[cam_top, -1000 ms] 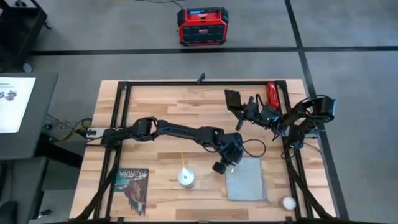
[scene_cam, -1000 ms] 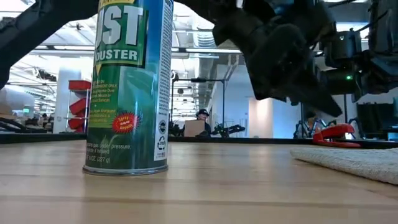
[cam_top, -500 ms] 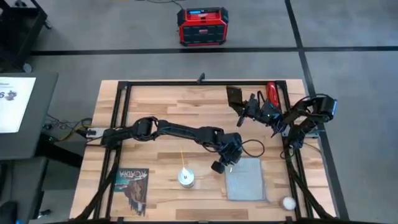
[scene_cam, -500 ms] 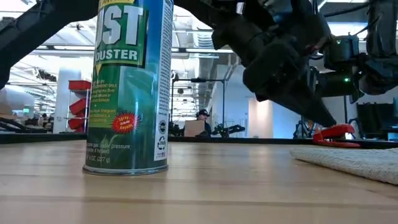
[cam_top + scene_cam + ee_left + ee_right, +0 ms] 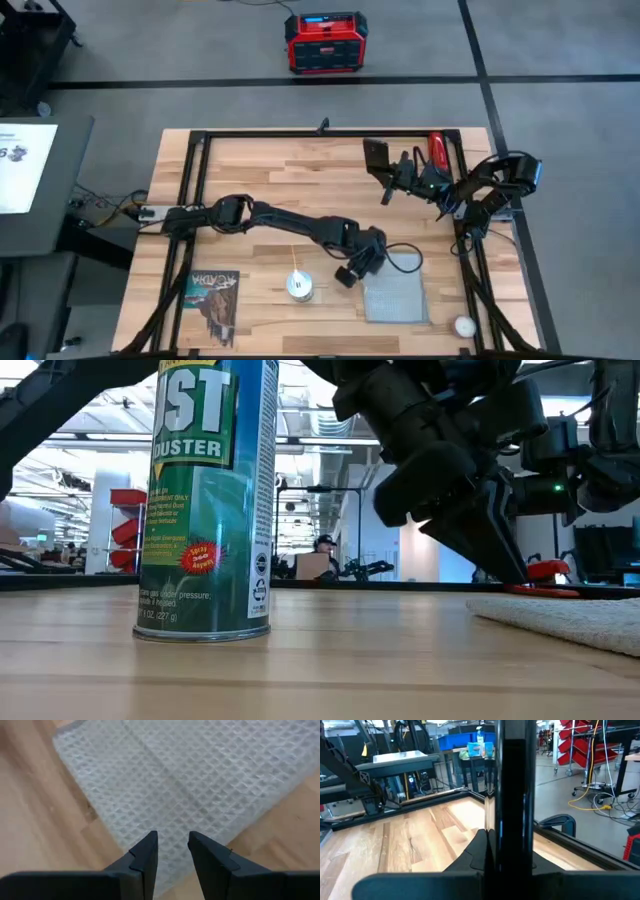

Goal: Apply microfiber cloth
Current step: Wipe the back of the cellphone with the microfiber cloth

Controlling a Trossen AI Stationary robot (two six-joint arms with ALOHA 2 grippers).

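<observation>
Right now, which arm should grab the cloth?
Probably the left. Its tool hangs right over the cloth, fingers slightly apart and pointing down at its edge. The right tool is across the table, shut on a phone, so it looks busy.

Grey floor (image 5: 560,60) with dark seams surrounds the wooden table (image 5: 260,170)

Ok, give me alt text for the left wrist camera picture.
The left tool, its two dark fingers slightly apart, hovers over the near edge of the pale waffle-weave microfiber cloth. The cloth lies flat on the wooden table.
</observation>
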